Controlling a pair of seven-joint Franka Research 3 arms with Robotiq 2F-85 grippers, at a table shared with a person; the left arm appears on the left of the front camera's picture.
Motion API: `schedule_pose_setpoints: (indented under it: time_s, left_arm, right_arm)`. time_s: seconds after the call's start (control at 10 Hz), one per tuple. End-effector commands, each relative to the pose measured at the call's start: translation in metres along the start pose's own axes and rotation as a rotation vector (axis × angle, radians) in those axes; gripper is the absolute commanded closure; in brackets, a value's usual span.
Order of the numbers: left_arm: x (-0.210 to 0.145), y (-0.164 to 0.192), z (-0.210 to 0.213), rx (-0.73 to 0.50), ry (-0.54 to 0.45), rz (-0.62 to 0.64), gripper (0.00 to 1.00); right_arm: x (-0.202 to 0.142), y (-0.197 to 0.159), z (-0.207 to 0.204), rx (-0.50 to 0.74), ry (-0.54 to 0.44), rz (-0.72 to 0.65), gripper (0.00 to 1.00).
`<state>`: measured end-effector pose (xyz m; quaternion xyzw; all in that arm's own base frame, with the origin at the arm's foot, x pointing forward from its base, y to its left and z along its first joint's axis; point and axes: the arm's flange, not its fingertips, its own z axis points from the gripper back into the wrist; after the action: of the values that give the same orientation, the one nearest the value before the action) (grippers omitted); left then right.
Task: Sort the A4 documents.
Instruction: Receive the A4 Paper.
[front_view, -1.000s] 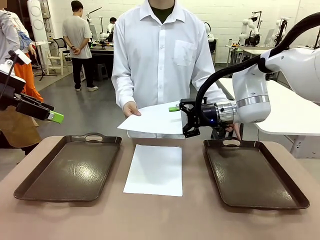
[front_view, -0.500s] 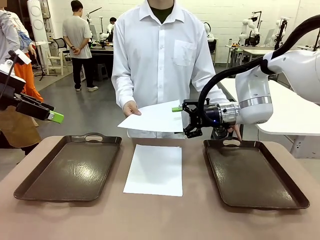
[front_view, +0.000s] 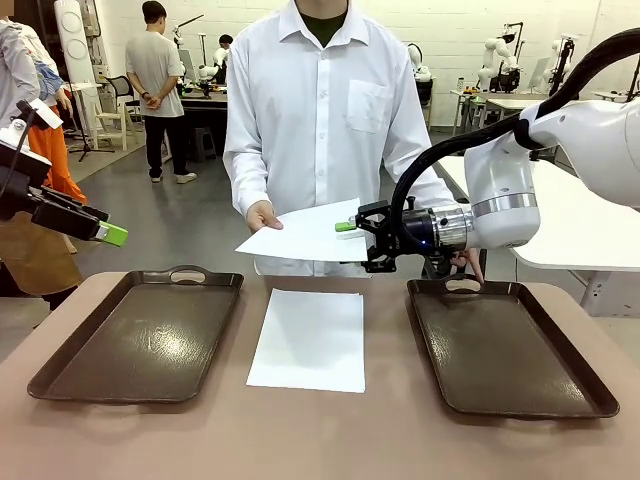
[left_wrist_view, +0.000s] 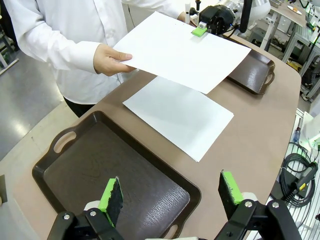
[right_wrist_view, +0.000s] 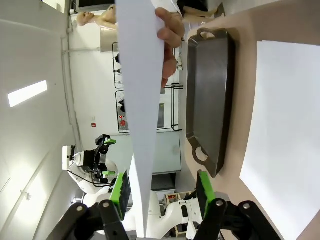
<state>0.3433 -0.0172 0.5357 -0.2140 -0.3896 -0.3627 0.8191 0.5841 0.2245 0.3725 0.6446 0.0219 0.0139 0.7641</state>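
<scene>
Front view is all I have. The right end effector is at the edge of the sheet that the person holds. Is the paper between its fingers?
Observer: Yes. In the right wrist view the sheet runs edge-on between the fingers of the right end effector, close to one and apart from the other, so it is not clamped yet.
Operator: And the left end effector, is it open?
Observer: In the left wrist view the left end effector stands wide open and empty.
</scene>
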Motion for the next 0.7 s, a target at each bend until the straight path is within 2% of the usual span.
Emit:
schedule_pose_setpoints:
  time_s: [0.0,0.5,0.6]
  left_arm:
    - [-0.0017,0.0030,-0.0017,-0.011,-0.007,-0.013,0.00]
    - [-0.0017,0.0030,-0.0017,-0.011,-0.007,-0.013,0.00]
    - [-0.0017,0.0030,-0.0017,-0.011,-0.007,-0.013,0.00]
  right_arm:
    - [0.0083,0.0057,-0.0027,0.006,-0.028,-0.002,0.49]
    - [0.0079,0.0030,-0.0013,0.018,-0.029,-0.016,0.98]
    - [0.0078,0.0024,-0.0009,0.023,-0.030,-0.018,1.00]
